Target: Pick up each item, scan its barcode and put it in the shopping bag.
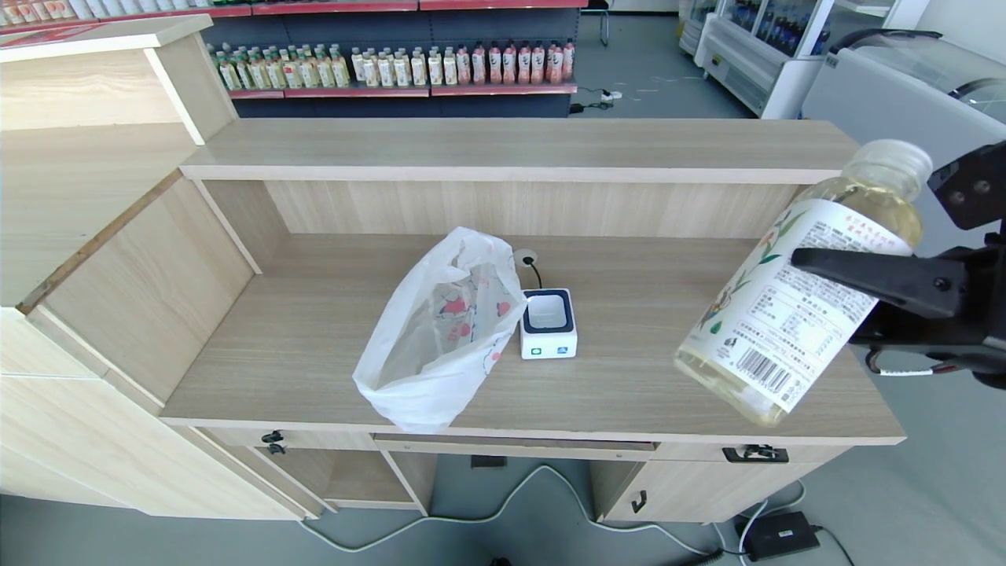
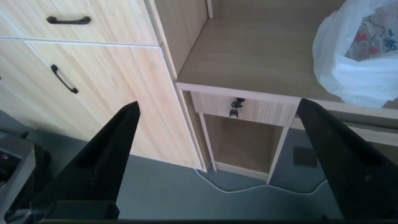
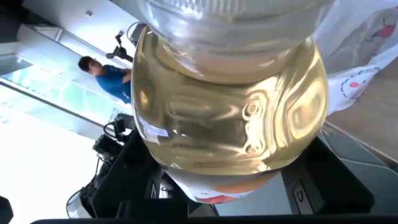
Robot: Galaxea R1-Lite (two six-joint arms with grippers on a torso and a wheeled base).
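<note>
A clear bottle (image 1: pixel 794 291) of pale yellow drink with a white label hangs tilted over the counter's right end, its cap up and to the right and its barcode showing near the low end. My right gripper (image 1: pixel 821 263) is shut on its middle; in the right wrist view the bottle (image 3: pixel 230 106) sits between the dark fingers (image 3: pixel 124 180). The white plastic shopping bag (image 1: pixel 440 330) lies open at the counter's middle, with only its own print showing inside. A white barcode scanner (image 1: pixel 548 322) stands just right of it. My left gripper (image 2: pixel 217 168) hangs open higher than the counter top, holding nothing.
The wooden counter (image 1: pixel 629 377) has a raised back ledge (image 1: pixel 519 145) and a tall side panel (image 1: pixel 141 291) on the left. A black cable (image 1: pixel 536 275) runs from the scanner into a hole behind it. Drawers and cupboard doors (image 2: pixel 74 81) lie under the left side.
</note>
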